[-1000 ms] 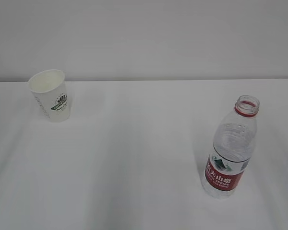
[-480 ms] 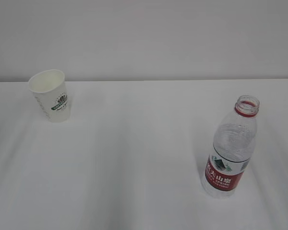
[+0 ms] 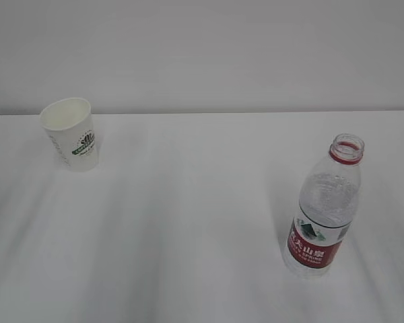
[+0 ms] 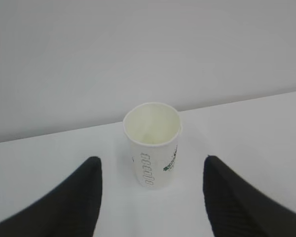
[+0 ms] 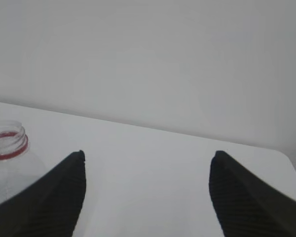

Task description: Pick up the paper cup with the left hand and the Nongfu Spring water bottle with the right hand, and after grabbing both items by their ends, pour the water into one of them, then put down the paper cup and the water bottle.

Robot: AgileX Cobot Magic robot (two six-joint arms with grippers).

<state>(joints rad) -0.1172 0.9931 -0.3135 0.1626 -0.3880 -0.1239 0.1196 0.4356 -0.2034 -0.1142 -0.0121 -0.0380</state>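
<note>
Two things stand upright on the white bench [image 3: 188, 229], well apart from each other. The paper cup [image 3: 70, 133] sits at the far left near the back edge, its mouth open and its green logo facing the camera. The water bottle [image 3: 325, 208] stands toward the front right, uncapped, with a red neck ring and a red-and-white label low on its body; clear water [image 3: 328, 198] shows through the ribbed plastic.

Neither arm appears in the exterior view. In the left wrist view the left gripper [image 4: 153, 187] is spread wide and holds nothing; the cup [image 4: 152, 143] stands just beyond and between its dark fingers [image 4: 74, 202], touching neither. In the right wrist view the right gripper [image 5: 147, 192] is likewise wide and empty, with the bottle's neck [image 5: 7, 139] off to its left, beyond the left finger [image 5: 54, 202].
</note>
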